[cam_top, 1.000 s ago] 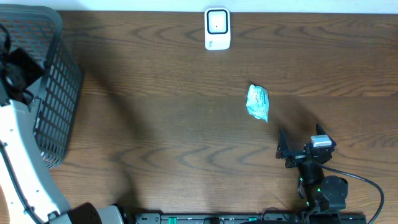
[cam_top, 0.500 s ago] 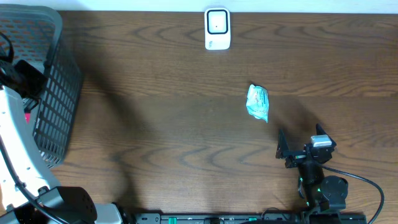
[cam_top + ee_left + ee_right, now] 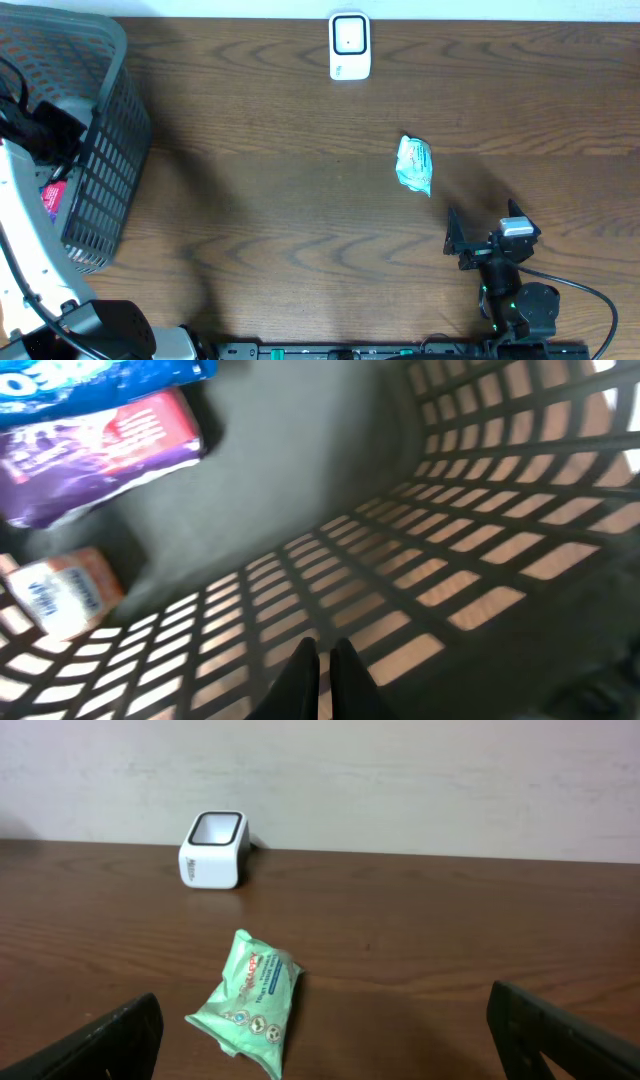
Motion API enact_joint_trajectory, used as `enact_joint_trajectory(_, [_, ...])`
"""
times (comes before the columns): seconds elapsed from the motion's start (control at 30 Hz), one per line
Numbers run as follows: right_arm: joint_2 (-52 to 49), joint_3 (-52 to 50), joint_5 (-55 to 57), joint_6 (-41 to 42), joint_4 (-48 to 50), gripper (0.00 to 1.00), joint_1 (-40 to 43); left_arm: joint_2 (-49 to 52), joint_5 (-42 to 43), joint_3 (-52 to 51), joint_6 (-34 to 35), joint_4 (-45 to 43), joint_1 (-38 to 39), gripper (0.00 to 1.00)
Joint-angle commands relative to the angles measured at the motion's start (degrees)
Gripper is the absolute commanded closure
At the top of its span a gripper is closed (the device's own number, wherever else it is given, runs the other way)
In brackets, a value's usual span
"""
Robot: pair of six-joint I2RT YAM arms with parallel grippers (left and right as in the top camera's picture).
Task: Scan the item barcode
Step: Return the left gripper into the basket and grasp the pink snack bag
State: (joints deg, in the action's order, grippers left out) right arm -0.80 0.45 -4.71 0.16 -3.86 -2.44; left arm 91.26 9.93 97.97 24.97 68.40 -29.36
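Two grippers stand in opposite states. The right gripper [image 3: 322,1020] is spread wide with nothing between its jaws. It sits low over the wooden table [image 3: 260,200] near the front edge, and its dark fingers [image 3: 115,1040] frame the wrist view at lower left and lower right. The green packet [image 3: 248,1003] lies flat on the wood just ahead of this gripper and a little to its left. It is crumpled, printed face up, and clear of both fingers. Farther off in the same direction, near the table's far edge by the wall, the white scanner [image 3: 213,850] stands upright with its dark window on top, well apart from the packet. From overhead, the packet lies between scanner and right gripper, nearer the gripper. The left gripper [image 3: 318,672] is clenched, its two fingers pressed together with only a slit between them. It is down inside the dark mesh basket [image 3: 110,150] at the table's left end, and its tips meet the mesh wall; whether they pinch a bar cannot be told. Beyond them in the basket lie a purple pack [image 3: 100,455], a blue pack [image 3: 100,375] and a small orange-and-white pack [image 3: 65,595]. The green packet is well apart from this gripper.
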Motion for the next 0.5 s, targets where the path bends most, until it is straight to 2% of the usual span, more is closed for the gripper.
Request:
enact_joint_trajectory(0.0, [0.04,-0.09,-0.31,-0.63,-0.17,0.01,0.09,-0.26,3.1,-0.44,1.46,-1.03,0.15,0.92])
enact_joint_trajectory(0.27, [0.04,-0.09,-0.33,-0.63,-0.17,0.01,0.09,-1.18,-14.08,0.96,1.53,1.25,-3.82,0.93])
enact_joint_trajectory(0.37, [0.04,-0.09,-0.33,-0.63,-0.17,0.01,0.09,-1.22,-15.37,0.94,1.57,3.5,-4.98,0.92])
enact_joint_trajectory(0.47, [0.04,-0.09,-0.33,-0.63,-0.17,0.01,0.09,-1.22,-14.82,0.94,4.92,9.42,-5.22,0.92])
